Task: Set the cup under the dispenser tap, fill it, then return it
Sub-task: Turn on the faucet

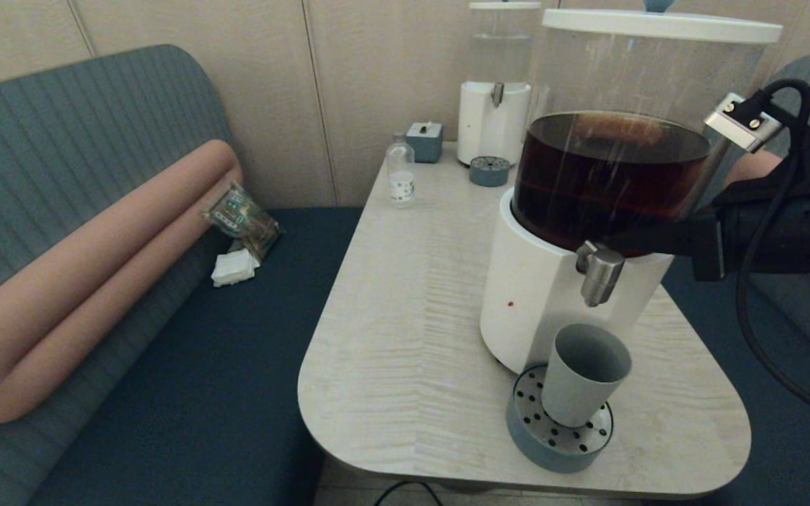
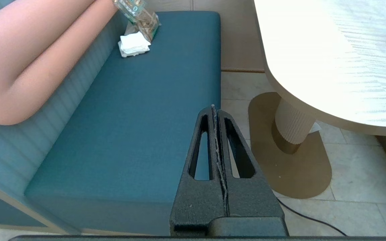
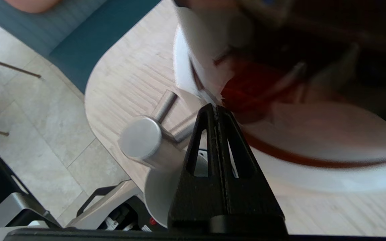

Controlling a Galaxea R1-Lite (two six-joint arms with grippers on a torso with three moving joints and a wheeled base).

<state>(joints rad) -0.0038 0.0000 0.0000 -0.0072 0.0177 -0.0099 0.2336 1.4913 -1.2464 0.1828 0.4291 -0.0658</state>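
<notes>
The grey-green cup (image 1: 583, 383) stands on a round perforated drip tray (image 1: 538, 439), directly below the brushed-metal dispenser tap (image 1: 598, 274) of the big white-based dispenser (image 1: 524, 295) with dark brown liquid. No liquid shows inside the cup. My right gripper (image 1: 619, 246) reaches in from the right at tap height. In the right wrist view the right gripper (image 3: 216, 107) is shut and empty, its tips close beside the tap (image 3: 142, 142) against the dispenser body, above the cup (image 3: 159, 197). My left gripper (image 2: 215, 108) hangs shut and empty over the blue bench, away from the table.
At the table's back stand a smaller dispenser with clear liquid (image 1: 495, 105), its drip tray (image 1: 489, 171), a grey box (image 1: 425, 140) and a small glass bottle (image 1: 400, 176). A snack packet (image 1: 242, 218) and napkins (image 1: 235, 267) lie on the bench. The table's rounded edge (image 1: 349, 422) is near the cup.
</notes>
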